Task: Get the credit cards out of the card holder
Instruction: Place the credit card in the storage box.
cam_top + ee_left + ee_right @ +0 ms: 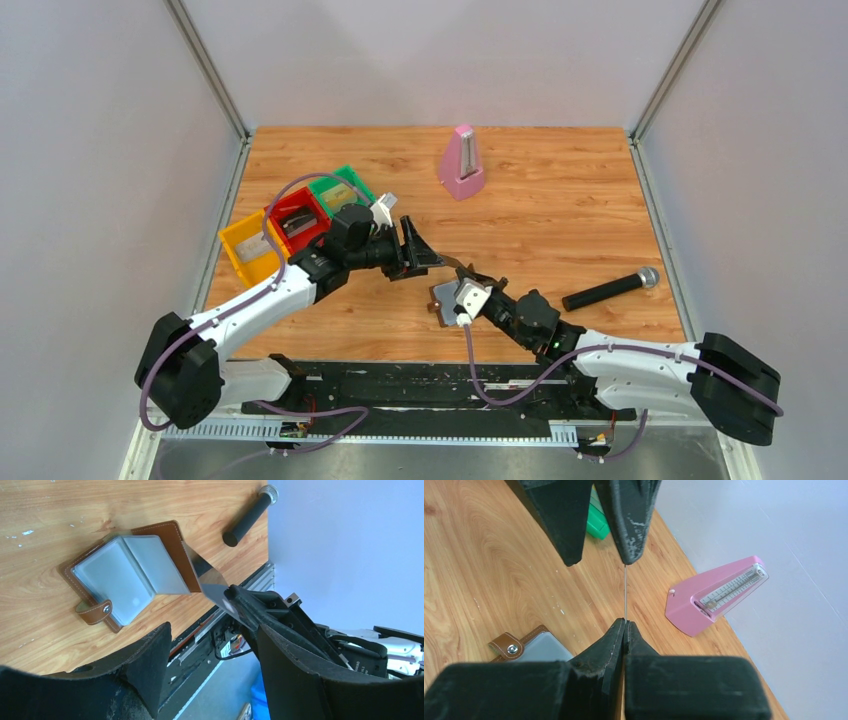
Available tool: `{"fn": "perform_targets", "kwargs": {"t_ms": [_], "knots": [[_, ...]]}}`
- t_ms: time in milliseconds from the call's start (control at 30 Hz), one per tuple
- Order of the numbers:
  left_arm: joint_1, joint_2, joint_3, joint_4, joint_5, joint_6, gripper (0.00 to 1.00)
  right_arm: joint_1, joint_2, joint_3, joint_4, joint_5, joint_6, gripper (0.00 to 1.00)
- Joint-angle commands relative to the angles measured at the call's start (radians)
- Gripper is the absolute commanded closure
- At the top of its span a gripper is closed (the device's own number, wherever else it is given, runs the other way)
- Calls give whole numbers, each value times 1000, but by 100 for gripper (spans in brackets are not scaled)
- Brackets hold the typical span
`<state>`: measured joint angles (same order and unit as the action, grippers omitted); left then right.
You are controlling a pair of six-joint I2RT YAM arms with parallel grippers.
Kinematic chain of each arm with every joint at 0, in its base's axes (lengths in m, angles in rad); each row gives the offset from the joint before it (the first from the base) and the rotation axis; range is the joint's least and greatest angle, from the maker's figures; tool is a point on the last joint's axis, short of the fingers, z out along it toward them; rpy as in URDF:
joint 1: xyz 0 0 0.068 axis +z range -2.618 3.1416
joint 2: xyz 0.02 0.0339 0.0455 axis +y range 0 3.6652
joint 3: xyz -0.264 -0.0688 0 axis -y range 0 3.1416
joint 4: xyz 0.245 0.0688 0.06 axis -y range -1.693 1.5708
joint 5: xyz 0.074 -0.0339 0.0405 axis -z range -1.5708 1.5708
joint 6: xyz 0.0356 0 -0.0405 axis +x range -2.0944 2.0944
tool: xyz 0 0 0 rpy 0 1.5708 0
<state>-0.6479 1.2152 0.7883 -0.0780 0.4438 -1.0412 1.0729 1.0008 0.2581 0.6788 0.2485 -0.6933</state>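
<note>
Card (209,578), thin, light, stiff and slick, is pinched by one end in the right claw (625,624), holder (130,575) below that claw. The spread left claw (601,557) should take its free end, faces flat.

Tabletop (570,190) is left bare far right; passage is blocked left by trays (300,225), far by metronome (462,162), right by microphone (610,290), near by card holder (130,575).

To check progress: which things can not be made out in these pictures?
- Face of the credit card: right wrist view, seen edge-on in the right gripper.
- Any cards left in the card holder: left wrist view, frosted sleeves hide them.
- Contents of the trays: top view, too small.
</note>
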Motion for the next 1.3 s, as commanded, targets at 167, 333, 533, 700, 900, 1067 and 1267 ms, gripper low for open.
{"fn": "perform_targets", "kwargs": {"t_ms": [167,333,533,700,900,1067,1267], "knots": [[3,-12,2,55,-7,-10,28,26,20,17,28,45,-29,100],[4,3,-1,68,-12,-9,35,43,12,11,30,41,-37,100],[3,27,4,102,6,-16,60,55,13,-2,28,21,-43,100],[3,34,1,112,23,-7,88,57,33,-1,16,35,-42,95],[7,22,4,86,17,95,100,56,-2,50,-151,48,19,73],[16,2,22,16,0,225,100,52,-83,70,-224,50,90,62],[46,-37,41,-75,-58,308,100,14,-155,142,-349,28,359,54]]}}
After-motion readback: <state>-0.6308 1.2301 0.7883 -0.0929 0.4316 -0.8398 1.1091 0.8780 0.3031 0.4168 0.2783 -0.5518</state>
